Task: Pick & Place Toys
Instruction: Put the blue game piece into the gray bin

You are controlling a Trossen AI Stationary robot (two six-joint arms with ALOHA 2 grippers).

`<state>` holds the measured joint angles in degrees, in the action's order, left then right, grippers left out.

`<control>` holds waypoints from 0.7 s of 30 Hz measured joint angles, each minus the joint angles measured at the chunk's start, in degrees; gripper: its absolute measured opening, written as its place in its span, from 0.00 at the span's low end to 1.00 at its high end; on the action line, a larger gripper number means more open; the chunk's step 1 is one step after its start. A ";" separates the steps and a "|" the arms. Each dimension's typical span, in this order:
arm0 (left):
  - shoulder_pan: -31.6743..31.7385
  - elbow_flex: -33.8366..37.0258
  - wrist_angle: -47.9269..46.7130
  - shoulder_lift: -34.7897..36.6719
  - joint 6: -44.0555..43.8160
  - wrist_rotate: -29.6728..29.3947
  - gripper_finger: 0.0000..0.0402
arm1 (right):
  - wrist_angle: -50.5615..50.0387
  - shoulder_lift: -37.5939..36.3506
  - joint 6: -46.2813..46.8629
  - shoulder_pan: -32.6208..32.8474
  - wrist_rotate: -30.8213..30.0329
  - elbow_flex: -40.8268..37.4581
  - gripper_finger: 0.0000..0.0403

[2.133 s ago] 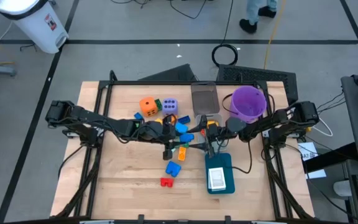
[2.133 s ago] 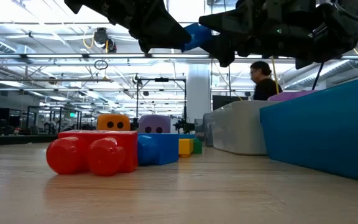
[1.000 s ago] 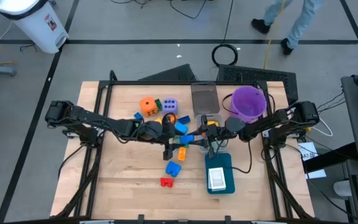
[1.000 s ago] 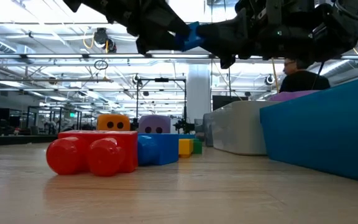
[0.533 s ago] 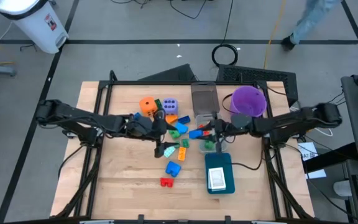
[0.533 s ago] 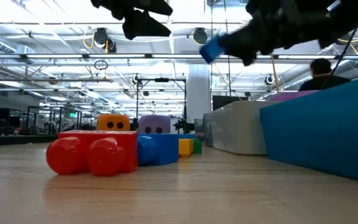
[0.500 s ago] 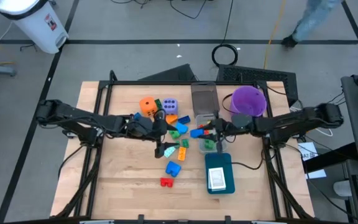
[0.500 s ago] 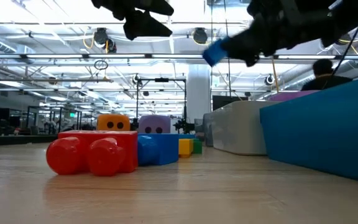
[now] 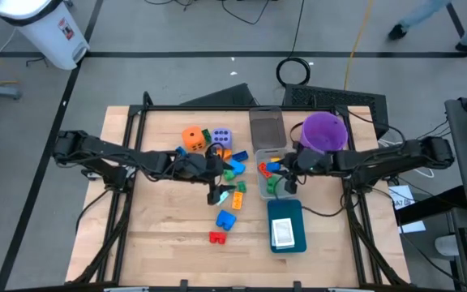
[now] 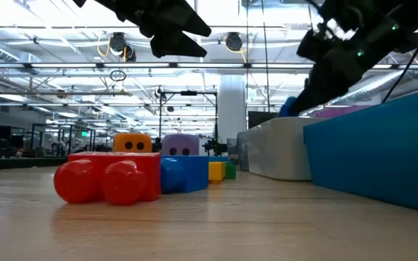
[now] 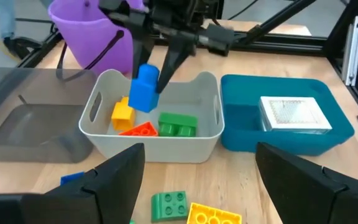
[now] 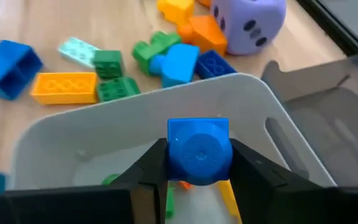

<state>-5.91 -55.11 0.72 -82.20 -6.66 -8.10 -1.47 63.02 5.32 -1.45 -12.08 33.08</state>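
Observation:
A blue block [image 11: 145, 88] hangs over the white bin [image 11: 213, 127], with my right gripper [image 11: 154, 71] shut on it. In the bin lie a yellow, a red and a green block [image 11: 178, 124]. My left gripper [image 11: 197, 158] stands open and holds nothing, above loose toys near the table's middle [image 9: 220, 180]. Green and yellow blocks [image 11: 194, 208] lie below it. An orange die [image 9: 193, 138] and a lavender die [image 9: 222, 138] rest on the table farther back. A blue block [image 9: 227, 219] and a red block [image 9: 217, 237] lie nearer the front. My right gripper pinches the blue block by two opposite sides [image 12: 173, 152] between its two fingers. The fingers slant down from the table's right side. The block hangs clear above the inside of the bin, touching nothing else.
A teal tray [image 11: 247, 134] with a white card [image 11: 294, 112] stands in front of the bin. A purple bucket [image 9: 324, 134] stands at the back right, and a grey tray [image 9: 267, 126] lies just behind the bin.
My left gripper has come away from the blue block and opened wider. My right gripper has carried the block toward the table's right, tipped its fingers down and brought the block over the white bin.

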 joint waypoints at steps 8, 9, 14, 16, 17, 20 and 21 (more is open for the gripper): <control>0.26 0.00 1.17 -0.02 -0.98 -0.07 0.77 | 5.43 7.69 -0.39 -4.67 -0.10 0.02 0.29; 0.26 0.00 1.15 -0.02 -0.98 -0.09 0.77 | 6.63 8.48 -0.39 -5.10 -0.09 0.02 0.29; 0.26 0.00 1.05 -0.02 -1.00 -0.09 0.77 | 9.76 11.28 -0.42 -6.21 0.06 0.02 0.30; 0.26 0.00 0.92 -0.02 -1.03 -0.09 0.77 | 10.46 11.79 0.02 -6.57 -0.07 0.02 0.31; 0.26 0.00 0.84 -0.02 -1.03 -0.11 0.77 | 10.73 11.85 0.43 -6.82 -0.06 0.02 0.32; 0.22 0.00 0.79 -0.02 -1.26 -0.05 0.77 | 11.19 11.78 1.27 -7.03 -0.12 0.02 0.37; 0.20 0.00 0.80 -0.02 -1.39 0.04 0.77 | 11.13 11.57 1.29 -7.01 -0.12 0.02 0.39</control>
<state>-5.71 -55.11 1.52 -82.21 -8.05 -8.06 9.66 74.59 6.61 -8.46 -12.21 33.10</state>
